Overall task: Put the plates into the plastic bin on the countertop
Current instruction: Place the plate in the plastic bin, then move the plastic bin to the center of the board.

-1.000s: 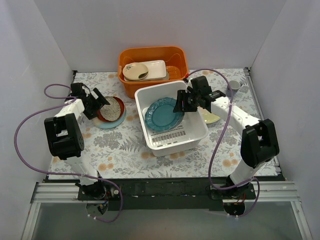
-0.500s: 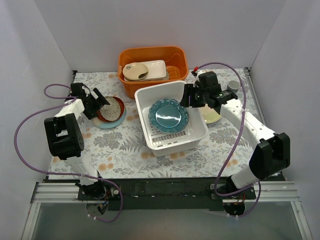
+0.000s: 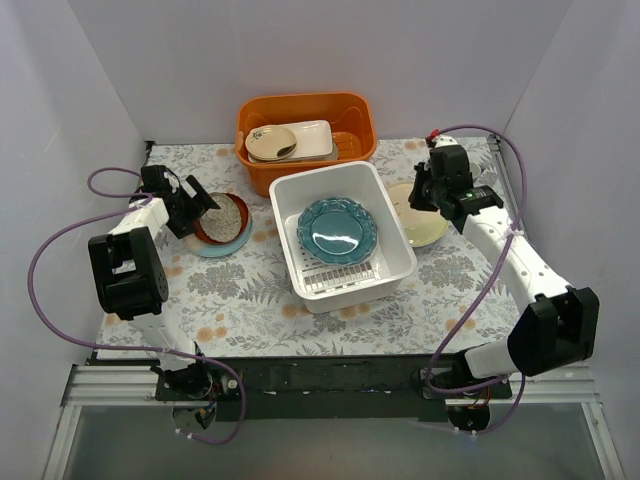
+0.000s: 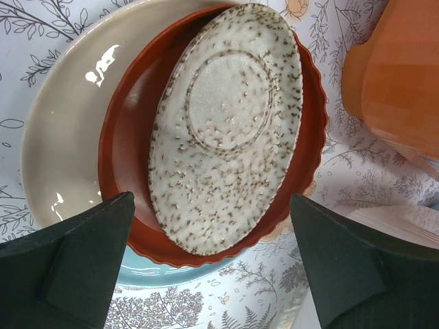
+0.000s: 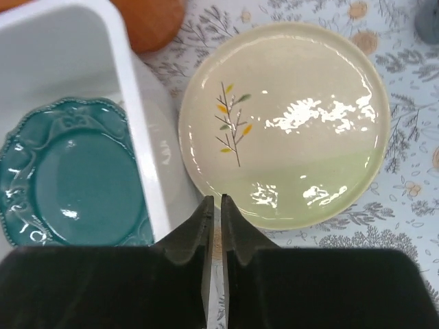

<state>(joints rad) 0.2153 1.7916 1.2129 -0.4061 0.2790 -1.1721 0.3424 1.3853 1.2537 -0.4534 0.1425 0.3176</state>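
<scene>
Where the countertop [image 3: 250, 300], pale grey with printed leaves and orange flowers, spreads across the whole work area, every item below stands on it. Plastic bin [image 3: 320, 174]: white, rectangular, slotted bottom, at the centre. Orange tub [image 3: 300, 105]: just behind the bin, holding a white rectangular tray [image 3: 318, 133] and a small beige oval dish [image 3: 272, 142] with a dark leaf marking. Teal plate [image 3: 337, 228]: scalloped, lying flat on the bin floor. Cream plate [image 5: 288, 123]: leaf sprig on its face, flat on the countertop outside the bin, its rim just beside the bin's right wall. Stack of plates, left of the bin and well apart from it: light blue plate [image 4: 178, 274] at the bottom, a pale glossy plate [image 4: 68, 116] over it, a red-brown plate [image 4: 130, 137] with a fluted rim above that, and a speckled plate [image 4: 226, 130] uppermost, tilted with its foot ring showing. Left gripper [image 4: 211, 202]: poised above the left edge of the stack, jaws spread wide to either side of the speckled plate, gripping nothing. Right gripper [image 5: 213, 202]: above the strip between the bin's right wall and the cream plate, jaws drawn together to a hairline gap, nothing between them.
</scene>
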